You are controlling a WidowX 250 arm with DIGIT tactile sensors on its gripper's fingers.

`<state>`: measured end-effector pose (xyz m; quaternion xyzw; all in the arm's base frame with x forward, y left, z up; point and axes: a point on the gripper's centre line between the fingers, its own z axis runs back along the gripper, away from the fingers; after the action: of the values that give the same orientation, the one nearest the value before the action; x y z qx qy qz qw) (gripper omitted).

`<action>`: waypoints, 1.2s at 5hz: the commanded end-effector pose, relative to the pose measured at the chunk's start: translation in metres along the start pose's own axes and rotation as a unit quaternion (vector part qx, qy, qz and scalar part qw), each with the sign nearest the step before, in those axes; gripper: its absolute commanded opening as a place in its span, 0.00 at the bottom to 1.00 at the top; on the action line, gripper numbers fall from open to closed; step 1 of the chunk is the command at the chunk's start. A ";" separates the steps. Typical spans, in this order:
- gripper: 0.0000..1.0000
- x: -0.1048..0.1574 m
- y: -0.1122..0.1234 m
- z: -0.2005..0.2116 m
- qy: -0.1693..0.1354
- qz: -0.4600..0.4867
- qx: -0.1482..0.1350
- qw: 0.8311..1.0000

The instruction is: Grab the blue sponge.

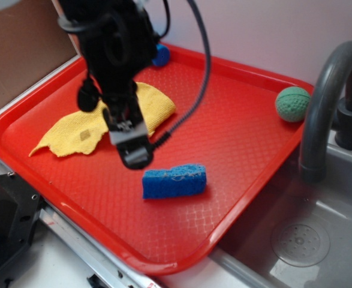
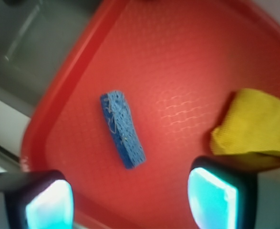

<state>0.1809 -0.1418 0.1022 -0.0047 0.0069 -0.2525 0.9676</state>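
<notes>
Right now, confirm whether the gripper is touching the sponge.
No: in the wrist view the open gripper hovers apart from the sponge, with bare red tray between them.

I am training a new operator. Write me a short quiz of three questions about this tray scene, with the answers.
1. True or false: the pincer already holds the sponge.
2. What lies on the tray behind the arm? A) yellow cloth B) white plate C) metal spoon
3. Fill in: the green ball rests near the tray's edge beside the ____.

Key: 1. False; it is open, and the sponge lies free on the tray. 2. A. 3. faucet.
</notes>
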 end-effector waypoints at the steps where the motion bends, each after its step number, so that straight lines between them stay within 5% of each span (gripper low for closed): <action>1: 1.00 0.004 -0.010 -0.041 0.040 -0.008 0.006 0.999; 5: 1.00 -0.003 0.004 -0.078 0.087 0.017 0.005 0.996; 6: 0.36 -0.001 0.000 -0.080 0.089 0.003 0.000 0.996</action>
<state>0.1803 -0.1368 0.0175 0.0240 0.1031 -0.2480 0.9630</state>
